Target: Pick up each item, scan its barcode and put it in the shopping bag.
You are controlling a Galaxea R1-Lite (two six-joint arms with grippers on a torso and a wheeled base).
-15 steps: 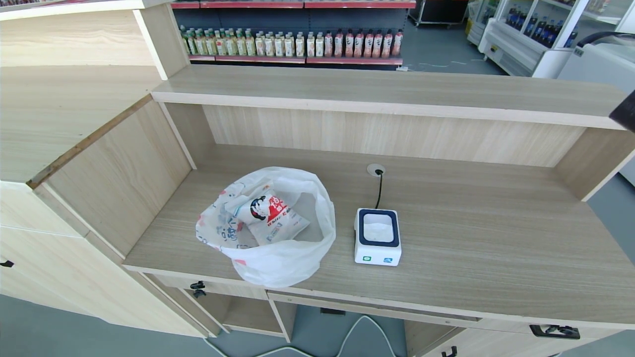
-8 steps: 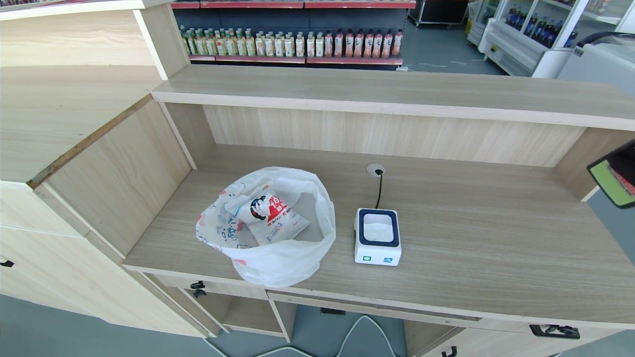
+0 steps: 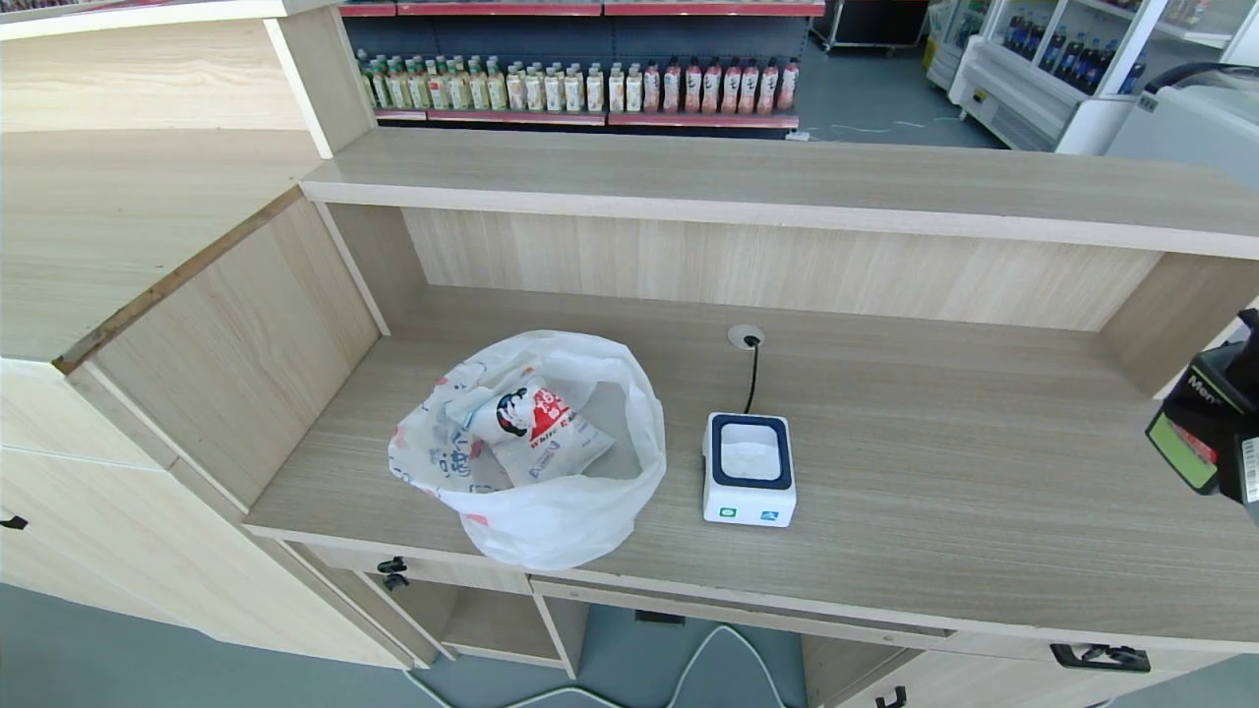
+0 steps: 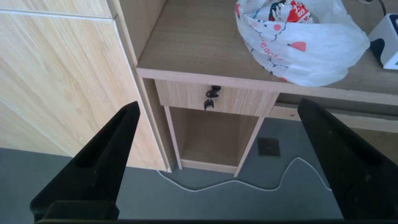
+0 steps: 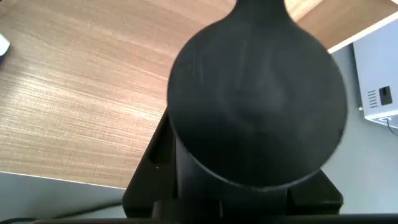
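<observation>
Head view: one packet [image 3: 536, 433] lies in the shopping bag [image 3: 551, 511], while the right gripper [image 3: 1241, 464] clamps a black container [image 3: 1193, 433] well right of the scanner [image 3: 749, 470], unscanned I judge; left gripper [image 4: 217, 168] gapes wide.

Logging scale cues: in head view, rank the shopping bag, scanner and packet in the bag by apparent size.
Largest: shopping bag.
Then the packet and scanner look about alike, so they stay unranked.
</observation>
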